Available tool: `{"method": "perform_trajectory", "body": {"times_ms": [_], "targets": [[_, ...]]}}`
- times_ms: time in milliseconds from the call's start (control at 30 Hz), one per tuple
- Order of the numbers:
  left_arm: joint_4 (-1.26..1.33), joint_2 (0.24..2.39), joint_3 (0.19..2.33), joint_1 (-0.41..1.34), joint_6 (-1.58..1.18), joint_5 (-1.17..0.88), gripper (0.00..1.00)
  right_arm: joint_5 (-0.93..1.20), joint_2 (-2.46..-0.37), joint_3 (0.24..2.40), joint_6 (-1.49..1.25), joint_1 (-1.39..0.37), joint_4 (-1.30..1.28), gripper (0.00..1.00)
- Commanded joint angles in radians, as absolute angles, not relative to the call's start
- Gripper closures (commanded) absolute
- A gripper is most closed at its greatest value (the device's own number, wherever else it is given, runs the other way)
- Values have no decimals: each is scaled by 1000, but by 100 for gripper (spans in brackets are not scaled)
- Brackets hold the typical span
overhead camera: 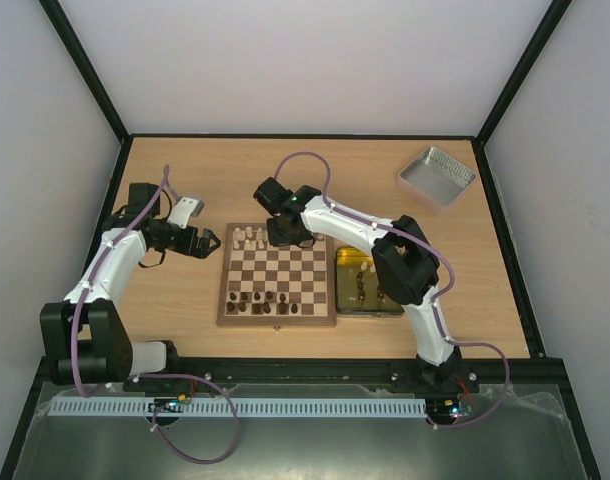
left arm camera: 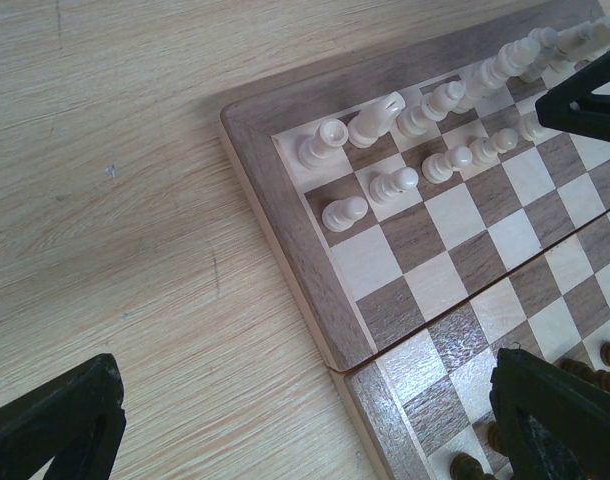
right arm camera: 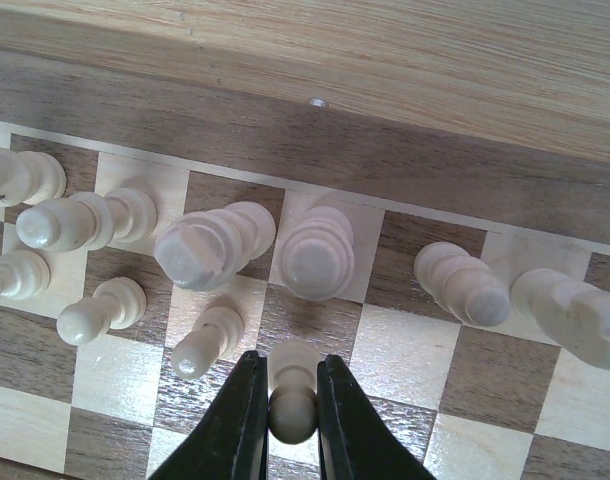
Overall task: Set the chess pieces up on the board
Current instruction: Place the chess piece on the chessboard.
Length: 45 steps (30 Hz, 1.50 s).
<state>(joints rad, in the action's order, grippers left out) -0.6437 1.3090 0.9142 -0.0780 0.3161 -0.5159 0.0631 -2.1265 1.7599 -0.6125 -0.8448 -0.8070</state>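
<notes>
Only the right wrist view shows it: the right claw (right arm camera: pixel 292 372), nearly closed, pinches a cream pawn (right arm camera: pixel 293 412) just before the cream back-row pieces (right arm camera: pixel 313 252). Overhead, the board (overhead camera: pixel 226 290) lies mid-bench (overhead camera: pixel 185 180), with dark pieces (overhead camera: pixel 257 297) along its near side. The left claw (overhead camera: pixel 199 243) gapes wide and empty at its left edge.

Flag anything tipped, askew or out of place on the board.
Nothing stands out. The cream pieces stand upright on their squares on the board, and the right gripper holds a cream pawn upright. More pieces lie in the yellow tin beside it.
</notes>
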Motion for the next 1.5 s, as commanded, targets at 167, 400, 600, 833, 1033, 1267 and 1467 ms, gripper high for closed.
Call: {"method": "perform_trajectory", "body": {"times_ms": [167,400,600,833,1033,1267,1467], "targets": [[-653,1317,913,-80,317,-531,1,35,-2155,1780,-608,-849,-809,89],[-653,1316,913,-80,316,-531,1,34,-2169,1787,-607,-850,-801,89],[-653,1316,913,-80,316,-531,1,31,-2176,1784,-609,-849,-792,89],[-652,1319,913,-80,316,-531,1,29,-2176,1784,-610,-848,-788,84],[-653,1321,913,-80,316,-532,1,35,-2174,1789,-609,-850,-786,81],[-656,1326,916,-80,318,-534,1,44,-2173,1795,-612,-850,-788,81],[-654,1317,913,-80,318,-532,1,40,-2160,1795,-617,-849,-795,80]]}}
